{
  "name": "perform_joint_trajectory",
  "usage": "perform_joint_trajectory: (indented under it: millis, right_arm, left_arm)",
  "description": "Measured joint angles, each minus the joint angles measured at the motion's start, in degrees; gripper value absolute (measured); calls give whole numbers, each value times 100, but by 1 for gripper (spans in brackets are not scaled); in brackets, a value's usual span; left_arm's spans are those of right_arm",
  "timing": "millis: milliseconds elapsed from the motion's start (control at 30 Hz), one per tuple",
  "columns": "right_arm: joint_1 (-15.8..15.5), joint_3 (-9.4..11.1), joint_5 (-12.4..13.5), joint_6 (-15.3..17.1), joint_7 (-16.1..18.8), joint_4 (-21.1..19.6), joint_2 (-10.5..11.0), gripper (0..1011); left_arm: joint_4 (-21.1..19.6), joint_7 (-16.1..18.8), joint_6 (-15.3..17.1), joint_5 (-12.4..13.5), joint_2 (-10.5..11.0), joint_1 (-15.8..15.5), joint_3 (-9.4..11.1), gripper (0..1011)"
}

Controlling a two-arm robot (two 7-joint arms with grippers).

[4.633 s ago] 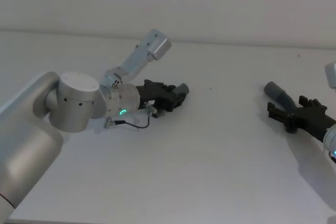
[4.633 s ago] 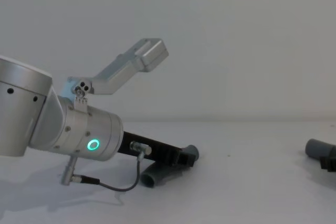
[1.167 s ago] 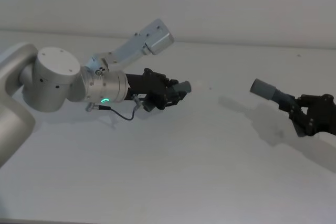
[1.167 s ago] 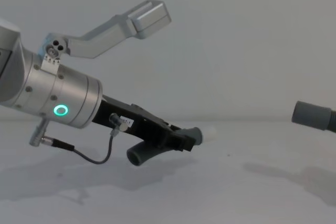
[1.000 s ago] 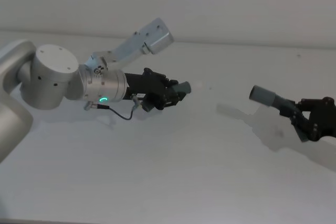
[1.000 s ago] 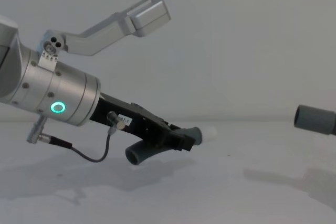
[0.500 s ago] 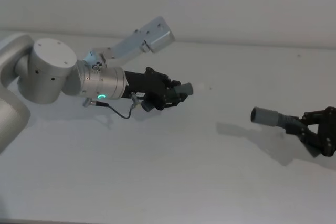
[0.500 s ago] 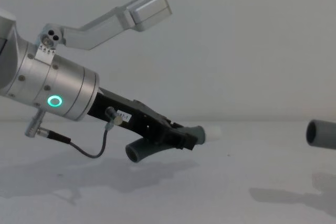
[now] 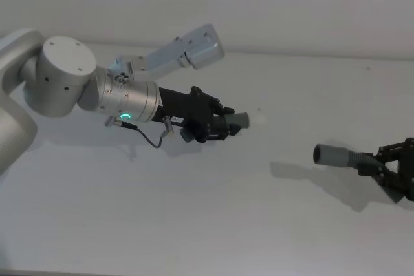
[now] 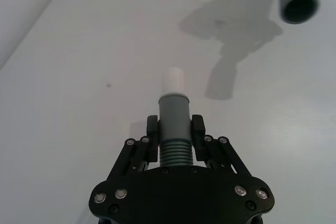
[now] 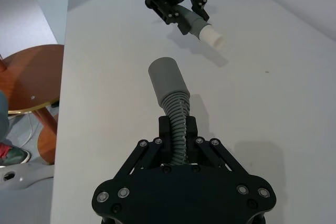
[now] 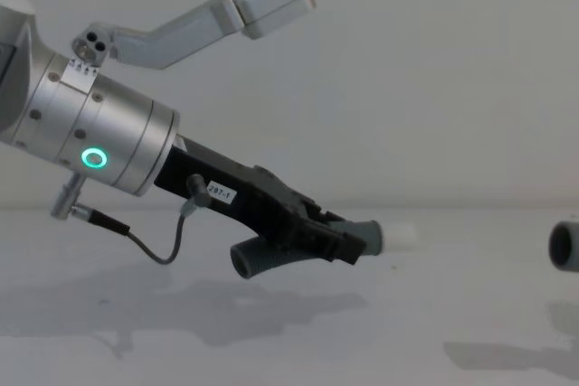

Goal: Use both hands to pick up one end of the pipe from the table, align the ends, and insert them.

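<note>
The pipe's elbow, clamped in the left gripper at mid-frame, has edged right. The tube, held by the right gripper, has risen — ends now roughly facing, still well apart.

In the chest view we see just the open mouth of the grey tube; the right edge cuts off the rest. The head view's right edge clips the right gripper. The fingers of the left gripper cover the elbow's ribbed bend there. The left wrist view's top edge crops the tube.
</note>
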Motion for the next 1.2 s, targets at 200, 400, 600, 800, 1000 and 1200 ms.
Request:
perform_joint_trajectory:
  millis: [200,400,600,800,1000,1200]
  right_arm:
    - [28,-23,20,-8,90,25,27,158]
    - [43,-34,29,-14,149,41,44,158]
    - [54,-43,33,-20,182,50,56,158]
    - [59,-47,36,-22,202,55,61,158]
    - [62,-50,38,-22,212,58,64,158]
    - [65,-53,41,-22,220,61,67,158]
  left_arm:
    - [-3,-400,-150,-4,60,-163,185,368]
    - [-54,-732,-250,0,118,-297,347,368]
    - [-132,-1012,-322,13,186,-432,495,368]
    - [-195,-1199,-382,27,240,-535,604,368]
    - [-234,-1306,-462,30,253,-623,669,368]
    - [-253,-1359,-537,27,231,-697,713,368]
